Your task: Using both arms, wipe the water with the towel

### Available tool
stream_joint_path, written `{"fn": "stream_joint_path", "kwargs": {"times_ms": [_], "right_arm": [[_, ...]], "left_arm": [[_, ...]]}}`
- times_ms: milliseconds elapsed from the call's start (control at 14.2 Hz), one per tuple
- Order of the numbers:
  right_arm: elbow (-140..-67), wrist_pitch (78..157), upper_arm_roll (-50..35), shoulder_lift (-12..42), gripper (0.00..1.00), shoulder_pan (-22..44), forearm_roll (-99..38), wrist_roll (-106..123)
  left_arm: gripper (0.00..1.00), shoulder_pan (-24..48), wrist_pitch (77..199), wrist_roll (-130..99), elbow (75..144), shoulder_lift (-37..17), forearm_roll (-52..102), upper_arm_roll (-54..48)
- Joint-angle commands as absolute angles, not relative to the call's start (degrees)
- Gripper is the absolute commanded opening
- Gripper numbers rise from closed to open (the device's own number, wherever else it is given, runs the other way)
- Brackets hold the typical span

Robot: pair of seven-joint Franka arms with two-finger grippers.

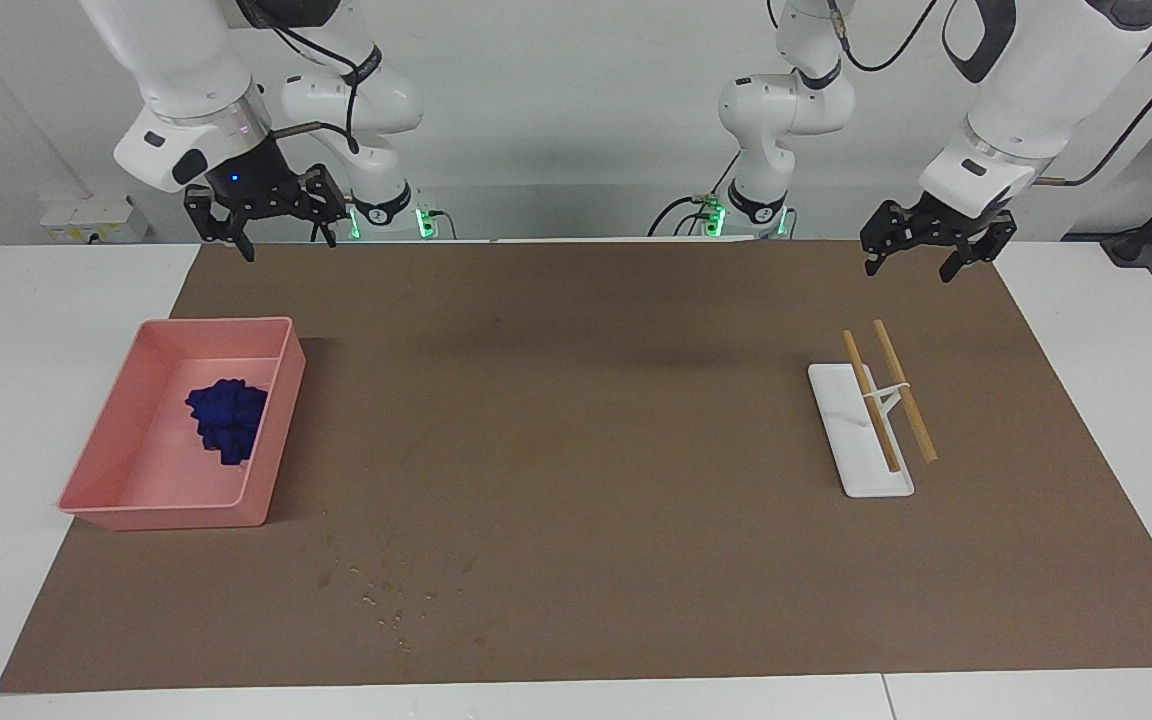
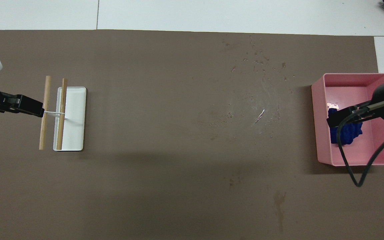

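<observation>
The navy-blue towel [image 1: 228, 420] [image 2: 348, 134] lies bundled in a pink tray [image 1: 136, 500] [image 2: 355, 79] at the right arm's end of the brown mat. The water [image 1: 386, 600] [image 2: 260, 115] is scattered droplets and wet spots on the mat, beside the tray and farther from the robots. My right gripper [image 1: 286, 242] [image 2: 335, 120] is open and empty, raised high; in the overhead view it covers part of the towel without touching it. My left gripper [image 1: 911, 265] [image 2: 33, 108] is open and empty, raised over the mat by the rack.
A white rack [image 1: 861, 470] [image 2: 75, 133] with two wooden rods [image 1: 901, 390] [image 2: 45, 113] across it stands at the left arm's end of the mat. A black cable [image 2: 352, 166] hangs from the right wrist over the tray.
</observation>
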State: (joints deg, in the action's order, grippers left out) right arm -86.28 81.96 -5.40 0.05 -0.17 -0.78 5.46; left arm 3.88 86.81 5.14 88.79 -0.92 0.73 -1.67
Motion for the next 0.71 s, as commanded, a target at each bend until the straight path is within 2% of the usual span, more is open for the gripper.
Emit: {"fn": "stream_joint_path", "kwargs": {"times_ms": [0,636], "right_arm": [[-87.9,82.6,-4.8,-1.2,1.0,-0.2,-1.4,4.7],[-87.9,82.7,-4.6,-1.2,1.0,0.3,-1.4,4.6]], "left_arm": [[1.0,3.3,87.6,5.6,90.4,0.4,0.9,-2.0],[1.0,3.3,87.6,5.6,90.4,0.4,0.9,-2.0]]}}
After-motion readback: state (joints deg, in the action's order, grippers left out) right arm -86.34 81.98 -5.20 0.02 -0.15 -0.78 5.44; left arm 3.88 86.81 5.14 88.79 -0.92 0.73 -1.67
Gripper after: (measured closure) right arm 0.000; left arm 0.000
